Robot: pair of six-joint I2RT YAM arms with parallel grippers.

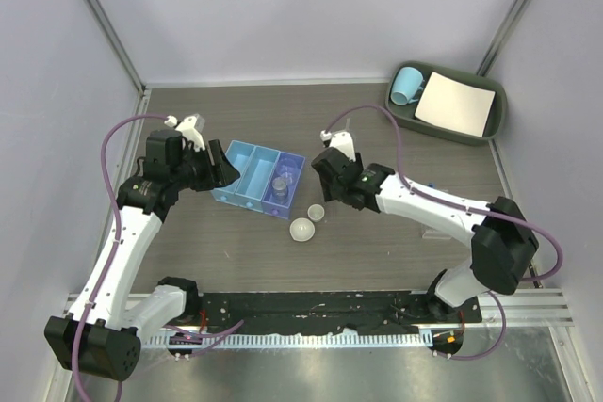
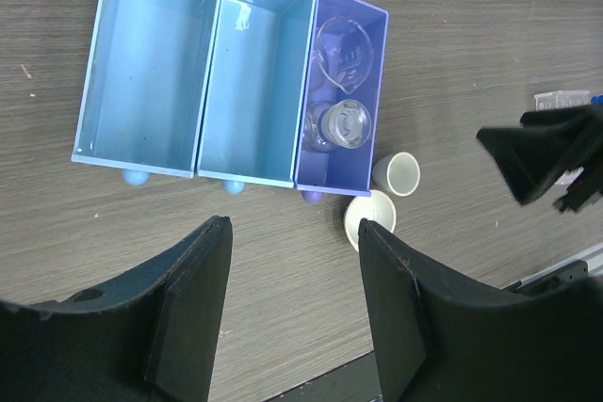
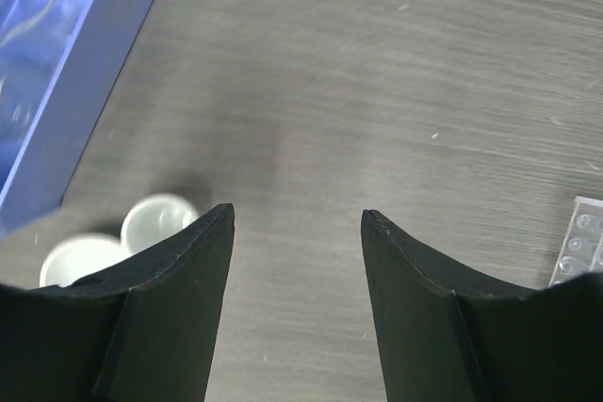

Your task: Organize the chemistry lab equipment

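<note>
Dishes [image 2: 370, 218] are crowding the tray's [image 2: 211, 63] near right corner, so you are risking knocking one aside while lowering the right gripper [image 3: 297, 223], gaping wide and empty like the left gripper [image 2: 294, 233].

Open across the dark wood-grain tabletop [image 1: 283, 115] beyond the blue 3-compartment plastic tray [image 1: 240, 171]. Blocked off its near right corner by 2 small white round dishes [image 1: 301, 229].

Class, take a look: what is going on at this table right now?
Lab glassware is being sorted. Two clear beakers sit in the darker end compartment of the blue tray. Two small white dishes stand on the table beside it. The left end effector and right end effector are open, holding nothing.
</note>
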